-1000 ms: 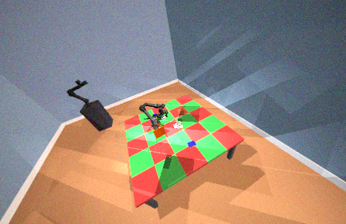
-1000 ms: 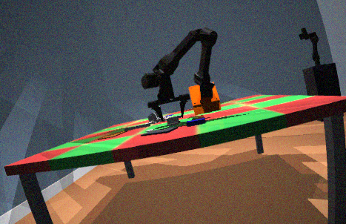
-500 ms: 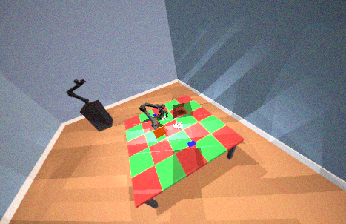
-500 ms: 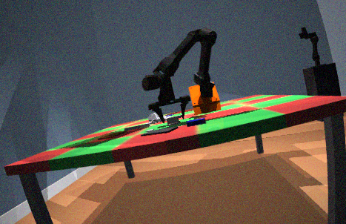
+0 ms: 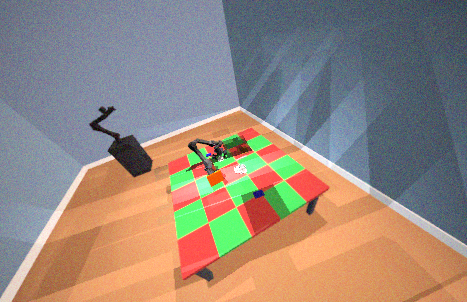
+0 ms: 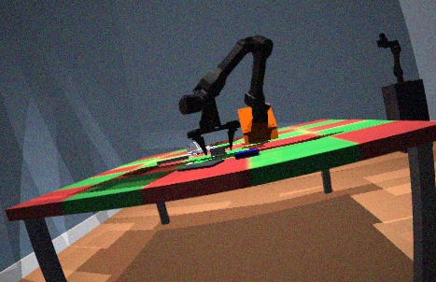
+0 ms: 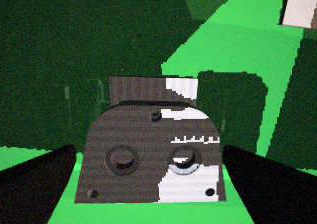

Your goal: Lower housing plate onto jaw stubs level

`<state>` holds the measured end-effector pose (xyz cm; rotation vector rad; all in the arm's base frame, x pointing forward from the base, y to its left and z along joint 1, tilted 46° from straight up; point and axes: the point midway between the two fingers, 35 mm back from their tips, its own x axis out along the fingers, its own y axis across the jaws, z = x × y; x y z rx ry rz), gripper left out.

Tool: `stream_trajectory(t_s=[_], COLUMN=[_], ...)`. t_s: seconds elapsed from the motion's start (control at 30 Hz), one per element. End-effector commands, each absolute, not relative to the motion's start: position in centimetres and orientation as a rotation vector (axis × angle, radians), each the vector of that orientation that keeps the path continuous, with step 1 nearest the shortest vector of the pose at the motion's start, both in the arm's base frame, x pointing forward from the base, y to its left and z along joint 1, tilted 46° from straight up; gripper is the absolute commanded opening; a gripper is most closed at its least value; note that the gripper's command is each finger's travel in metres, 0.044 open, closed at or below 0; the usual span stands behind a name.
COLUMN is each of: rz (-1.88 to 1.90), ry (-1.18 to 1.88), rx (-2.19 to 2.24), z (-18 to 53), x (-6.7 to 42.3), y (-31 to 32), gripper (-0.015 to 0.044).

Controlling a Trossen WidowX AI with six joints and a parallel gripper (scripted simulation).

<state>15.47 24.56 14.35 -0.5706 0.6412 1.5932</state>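
black two-fingered gripper wide, nothing held. grey round-shouldered housing plate with two round holes at lower centre of wrist frame, between fingertips, straight edge toward frame bottom, long axis roughly sideways.

Housing plate (flat-looking) between fingertips
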Motion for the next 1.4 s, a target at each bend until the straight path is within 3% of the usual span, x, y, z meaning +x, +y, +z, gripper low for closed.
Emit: stream_trajectory(t_s=[0.0, 0.47, 1.37], rz=[1.589, 1.593, 1.589], ry=[0.647, 0.641, 0.651], rx=[-0.569, -0.571, -0.578], z=[14.2, 14.3, 17.5], x=[15.5, 15.5, 16.3], y=[24.5, 24.6, 21.0], gripper=[0.0440, 0.0351, 0.0351])
